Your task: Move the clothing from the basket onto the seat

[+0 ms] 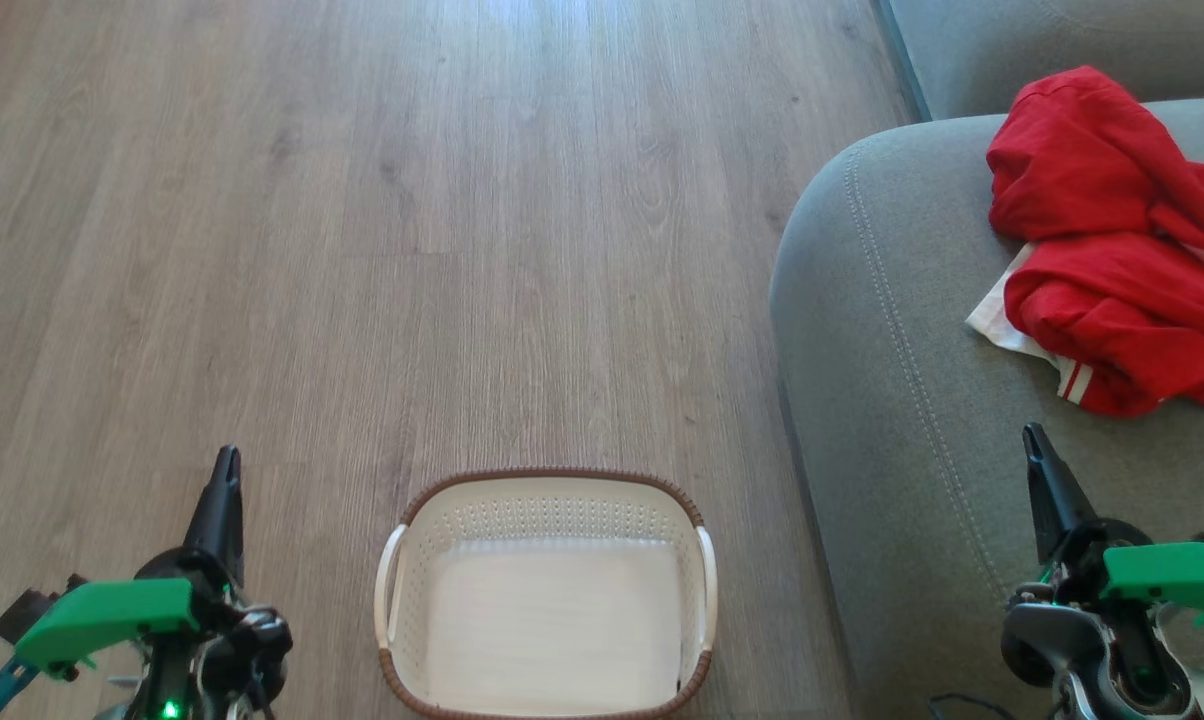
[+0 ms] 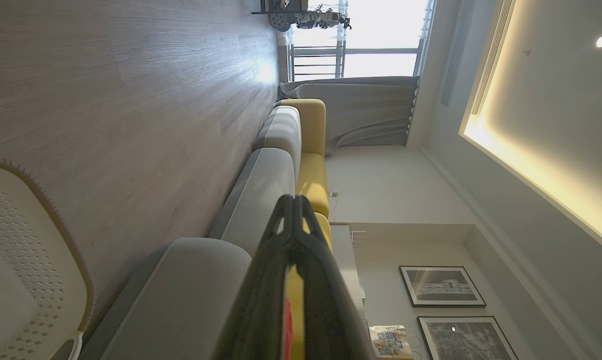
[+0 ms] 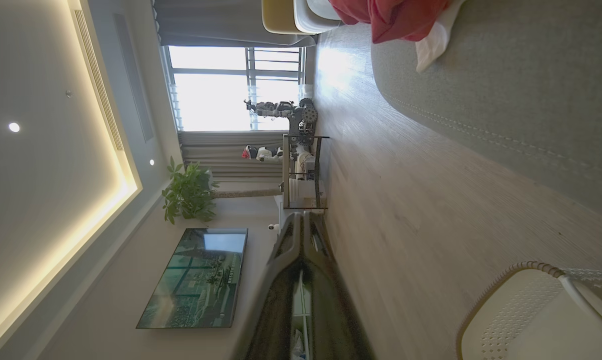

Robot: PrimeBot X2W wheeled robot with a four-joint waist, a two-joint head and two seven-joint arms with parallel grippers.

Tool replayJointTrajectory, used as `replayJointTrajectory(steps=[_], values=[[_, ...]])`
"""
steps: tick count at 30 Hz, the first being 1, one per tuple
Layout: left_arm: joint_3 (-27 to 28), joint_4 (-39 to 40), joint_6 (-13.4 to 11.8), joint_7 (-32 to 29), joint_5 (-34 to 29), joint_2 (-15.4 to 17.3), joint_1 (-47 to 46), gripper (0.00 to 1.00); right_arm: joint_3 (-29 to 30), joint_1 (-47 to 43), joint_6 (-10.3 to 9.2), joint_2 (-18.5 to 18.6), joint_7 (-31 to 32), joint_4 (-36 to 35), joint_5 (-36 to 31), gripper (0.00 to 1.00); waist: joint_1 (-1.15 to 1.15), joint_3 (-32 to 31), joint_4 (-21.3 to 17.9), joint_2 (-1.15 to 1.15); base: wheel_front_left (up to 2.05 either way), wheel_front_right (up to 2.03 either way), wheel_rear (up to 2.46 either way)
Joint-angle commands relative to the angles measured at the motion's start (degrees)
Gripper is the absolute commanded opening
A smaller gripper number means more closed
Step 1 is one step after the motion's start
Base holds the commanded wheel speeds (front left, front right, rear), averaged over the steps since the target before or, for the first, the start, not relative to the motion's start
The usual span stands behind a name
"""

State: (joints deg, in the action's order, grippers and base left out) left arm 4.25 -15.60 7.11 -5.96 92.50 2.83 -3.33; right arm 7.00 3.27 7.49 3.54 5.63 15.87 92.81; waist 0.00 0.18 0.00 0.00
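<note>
**Basket empty, red clothing heaped on the sofa seat**

Nearest, the basket (image 1: pixel 552 473) stands bare on the wood floor (image 1: pixel 462 250). The left gripper (image 1: pixel 225 470) is to its left and the right gripper (image 1: pixel 1040 450) to its right, over the grey-green seat (image 1: pixel 902 330), both with fingers pressed together on nothing. Beyond the basket and to its right, the clothing (image 1: pixel 1112 250) lies bunched on the cushion. A careless sweep of the right arm could snag the loose white panel (image 1: pixel 992 315) and drag the pile floorward.
</note>
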Motion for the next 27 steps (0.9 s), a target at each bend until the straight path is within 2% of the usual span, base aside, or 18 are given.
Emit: replayJointTrajectory(steps=[1, 27], values=[[1.96, 1.55, 0.37, -0.27, -0.07, 0.31, -2.84, 0.0, -0.99, 2.87, 0.0, -0.27, 0.45, -1.87, -0.22, 0.0, 0.0, 0.0, 0.0, 0.0, 0.0, 0.0, 0.0], [2.08, 1.55, 0.37, -0.37, -0.18, 0.23, -2.85, 0.0, -0.81, 2.89, 0.0, -0.4, 0.59, -1.86, -0.37, 0.0, 0.0, 0.0, 0.0, 0.0, 0.0, 0.0, 0.0]])
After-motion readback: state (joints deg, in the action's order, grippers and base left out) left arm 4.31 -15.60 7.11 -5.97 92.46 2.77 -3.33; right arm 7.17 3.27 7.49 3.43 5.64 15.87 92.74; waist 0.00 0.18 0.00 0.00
